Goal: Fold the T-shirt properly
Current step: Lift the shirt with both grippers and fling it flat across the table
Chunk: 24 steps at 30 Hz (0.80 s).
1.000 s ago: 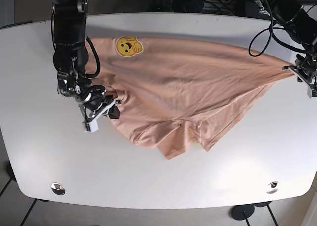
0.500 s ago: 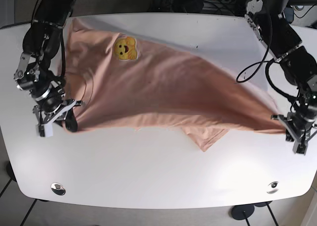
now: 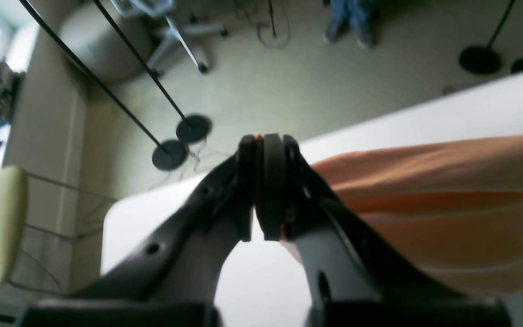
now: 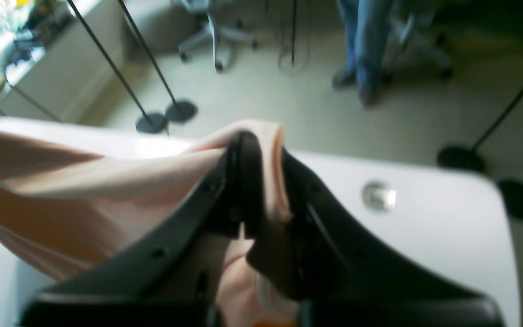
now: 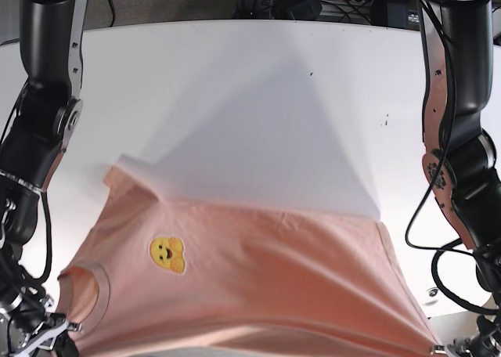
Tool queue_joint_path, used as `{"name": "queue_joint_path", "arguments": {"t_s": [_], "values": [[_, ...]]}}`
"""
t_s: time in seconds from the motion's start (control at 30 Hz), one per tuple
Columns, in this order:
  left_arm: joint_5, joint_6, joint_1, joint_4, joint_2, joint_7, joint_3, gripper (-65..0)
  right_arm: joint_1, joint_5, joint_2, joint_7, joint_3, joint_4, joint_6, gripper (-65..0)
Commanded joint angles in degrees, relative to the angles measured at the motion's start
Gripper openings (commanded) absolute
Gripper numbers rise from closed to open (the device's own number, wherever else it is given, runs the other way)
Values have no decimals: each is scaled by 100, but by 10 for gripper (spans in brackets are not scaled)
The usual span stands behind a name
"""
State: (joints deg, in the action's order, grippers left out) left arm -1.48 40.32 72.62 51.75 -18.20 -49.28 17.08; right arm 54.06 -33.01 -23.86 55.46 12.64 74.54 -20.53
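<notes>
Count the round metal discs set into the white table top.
2. One round metal disc sits near the white table corner beyond the right gripper; one sits by the peach T-shirt near the left arm. Cloth may hide others.

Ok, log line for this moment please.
phase: spreading | left end effector: shut on T-shirt corner | right end effector: shut on T-shirt | shirt: stretched between arms, emoji up

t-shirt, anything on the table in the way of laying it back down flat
Nothing visible. Both grippers, left and right, are pinching the T-shirt, and the bare white table beyond it shows no objects in the base view.
</notes>
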Motion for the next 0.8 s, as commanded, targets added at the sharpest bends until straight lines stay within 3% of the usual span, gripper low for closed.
{"name": "queue_joint_path", "arguments": {"t_s": [0.03, 0.2, 0.33, 0.43, 0.53, 0.63, 0.7, 0.8], "values": [[-68, -32, 238, -19, -66, 176, 2, -650, 840, -61, -247, -144, -47, -48, 10, -636], [-68, -32, 238, 8, -286, 132, 2, -650, 1227, -88, -362, -56, -372, 172, 18, -636], [-121, -32, 238, 25, -611, -176, 46, -650, 251, -96, -467, -3, -293, 656, 18, -636], [-121, -32, 145, 764, -769, -202, 55, -650, -980, -88, -212, -21, 358, 1104, 1, -636], [-121, -32, -1411, 2250, -875, -237, 151, -650, -2387, -88, 113, -144, 771, 1385, -43, -636], [-121, -32, -3134, 3656, -796, -712, 767, -650, -3688, -88, 447, -434, 999, 1473, -289, -636], [-121, -32, -3917, 4192, -523, -976, 1285, -650, -4241, -79, 658, -443, 1202, 1517, -298, -636], [-112, -32, -5033, 4852, -128, -1151, 1971, -650, -4998, -88, 852, -443, 1325, 1649, -518, -636]]}}
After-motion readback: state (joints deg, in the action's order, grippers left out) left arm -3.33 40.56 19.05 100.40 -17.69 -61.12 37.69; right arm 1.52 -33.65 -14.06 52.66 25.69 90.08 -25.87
